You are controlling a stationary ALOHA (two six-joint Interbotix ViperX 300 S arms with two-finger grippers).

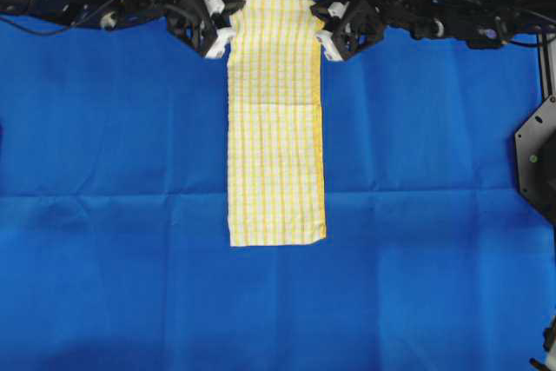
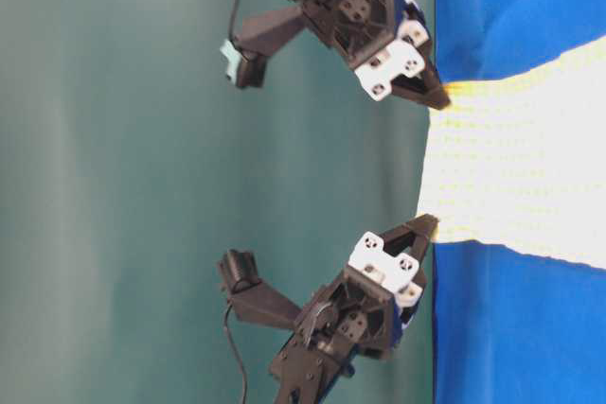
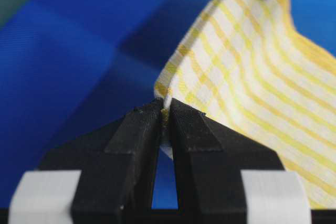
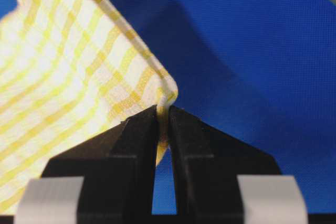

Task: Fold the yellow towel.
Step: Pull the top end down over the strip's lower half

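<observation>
The left claw (image 1: pixel 228 39) is pinched tight on one top corner of the yellow towel (image 1: pixel 276 145), and the right claw (image 1: pixel 325 43) is pinched just as tight on the other; each wrist view shows its two black fingers closed with the yellow hem caught right at the tips. Between the two claws the towel's short edge is stretched taut, and the table-level view shows that edge raised off the surface with both claws tilted toward it. From the claws the cloth runs away in a long narrow strip, lying flat on the blue cloth (image 1: pixel 113 171) that covers the table, with its free end well apart from both claws.

Holding by the very corners makes sense here: it keeps the edge straight and the width even, so the held end can be carried over the rest without bunching. A faint seam crosses the strip partway down from the claws (it looks like an edge of a layer already doubled, though I cannot be sure). My judgement is that the step in hand is bringing the gripped end over toward the far end, with that fold not yet laid down.
</observation>
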